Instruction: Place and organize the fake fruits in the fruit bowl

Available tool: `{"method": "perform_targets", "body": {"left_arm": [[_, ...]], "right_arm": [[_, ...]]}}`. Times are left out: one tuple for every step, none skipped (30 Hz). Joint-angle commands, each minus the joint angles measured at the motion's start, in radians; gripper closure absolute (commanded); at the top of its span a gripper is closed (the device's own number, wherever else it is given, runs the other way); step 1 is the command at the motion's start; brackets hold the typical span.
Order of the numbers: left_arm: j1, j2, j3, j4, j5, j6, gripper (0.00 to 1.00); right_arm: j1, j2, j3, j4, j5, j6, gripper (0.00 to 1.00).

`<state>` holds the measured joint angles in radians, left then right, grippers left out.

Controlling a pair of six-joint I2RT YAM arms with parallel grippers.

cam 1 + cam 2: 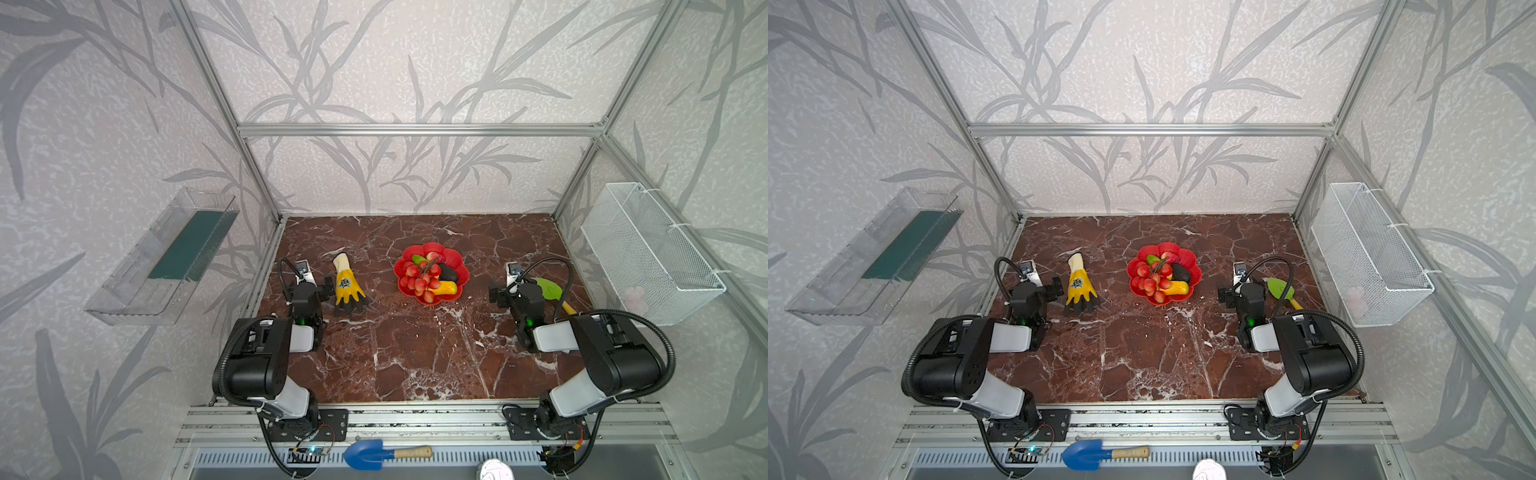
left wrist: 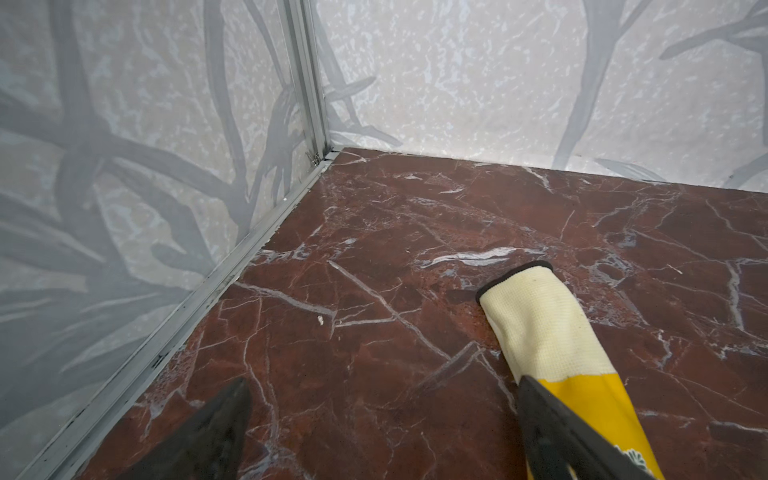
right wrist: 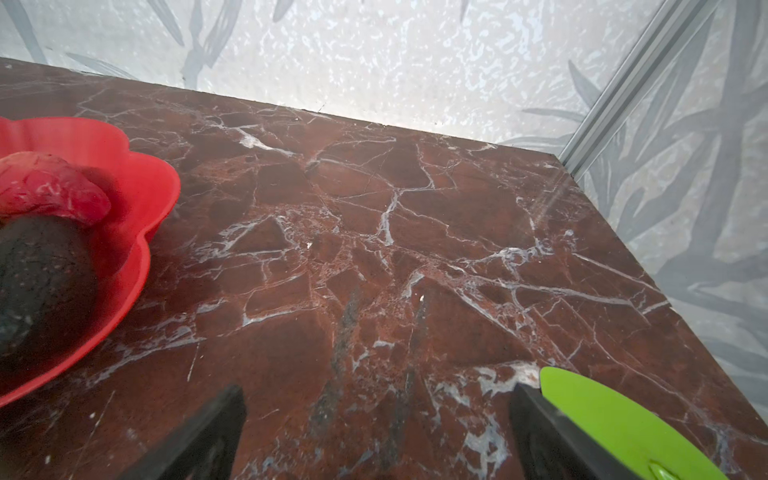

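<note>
My left gripper (image 1: 327,286): spread wide, holding nothing. In my left wrist view, only bare marble table (image 2: 374,291) shows between the fingers (image 2: 232,415).
Beside my left gripper: the yellow-and-black glove (image 1: 347,286) lies flat just beside me. One finger overlaps its yellow part in the wrist view; I cannot tell whether we touch.
My right gripper (image 1: 497,295): also gaping, with nothing held. In my right wrist view, marble alone lies between the fingers (image 3: 208,432).
Beside my right gripper: the green leaf-shaped tool (image 3: 615,415) lies just past one finger.
Fruit bowl (image 1: 452,254): on the table between my two grippers in both top views, nearer the right one and touching neither. The glove lies between it and my left gripper.
Fruits: all those I can see are inside the bowl. The red berries (image 1: 419,279) sprawl across the middle. The avocado (image 3: 41,270) and apple (image 3: 45,187) are on the side facing my right gripper. The yellow-orange oblong (image 1: 444,287) is at the near rim, and the yellow-green oblong (image 1: 419,260) is toward the far side.
Fruit on the table: I see none.
</note>
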<state>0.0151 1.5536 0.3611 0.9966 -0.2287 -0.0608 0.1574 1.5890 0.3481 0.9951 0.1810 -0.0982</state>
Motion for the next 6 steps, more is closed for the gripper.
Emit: {"method": "perform_targets", "body": {"left_arm": [[-0.005, 0.013, -0.009, -0.004, 0.013, 0.016, 0.01], [-0.004, 0.021, -0.027, 0.047, 0.026, 0.023, 0.01], [-0.001, 0.013, -0.012, -0.004, 0.028, 0.010, 0.01], [0.000, 0.011, 0.011, -0.048, 0.013, 0.007, 0.01], [-0.001, 0.009, 0.009, -0.047, 0.019, 0.001, 0.01], [-0.001, 0.017, 0.004, -0.022, 0.017, 0.010, 0.01]], "right_arm": [[-0.004, 0.008, 0.005, 0.043, -0.008, 0.002, 0.01], [-0.004, 0.005, 0.007, 0.035, -0.010, 0.002, 0.01], [-0.004, 0.006, 0.005, 0.040, -0.010, 0.001, 0.01], [-0.004, 0.006, 0.003, 0.043, -0.013, -0.001, 0.01], [-0.002, 0.005, 0.003, 0.042, -0.018, -0.002, 0.01], [-0.002, 0.006, 0.002, 0.046, -0.018, -0.003, 0.01]]}}
